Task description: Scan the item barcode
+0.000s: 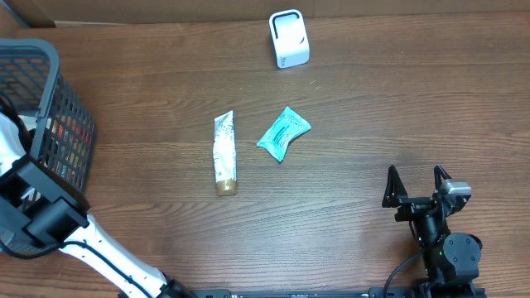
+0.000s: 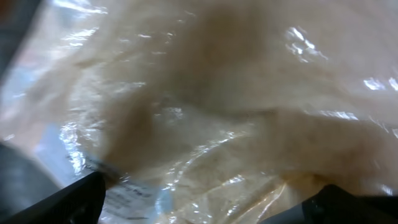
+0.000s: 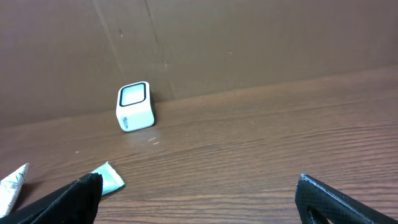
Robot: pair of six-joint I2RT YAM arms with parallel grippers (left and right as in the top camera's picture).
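The left wrist view gives us only a blurred, glossy clear plastic bag (image 2: pixel 205 93) close against the lens. We cannot tell what it holds, and the dark label (image 2: pixel 127 194) near its lower edge is unreadable. Of the left end effector (image 2: pixel 208 190) only two dark tips show at the bottom corners; whether they touch the bag, we cannot tell. Overhead, the left arm (image 1: pixel 99 248) and the black basket (image 1: pixel 58 74) are cut by the left edge, and that end effector cannot be made out. In the right wrist view the tube (image 3: pixel 12 183) is cropped at the left edge. The teal packet (image 3: pixel 113 179) sits partly behind one finger (image 3: pixel 71 199) of the right end effector (image 3: pixel 198 183). Print on both is too small to read.
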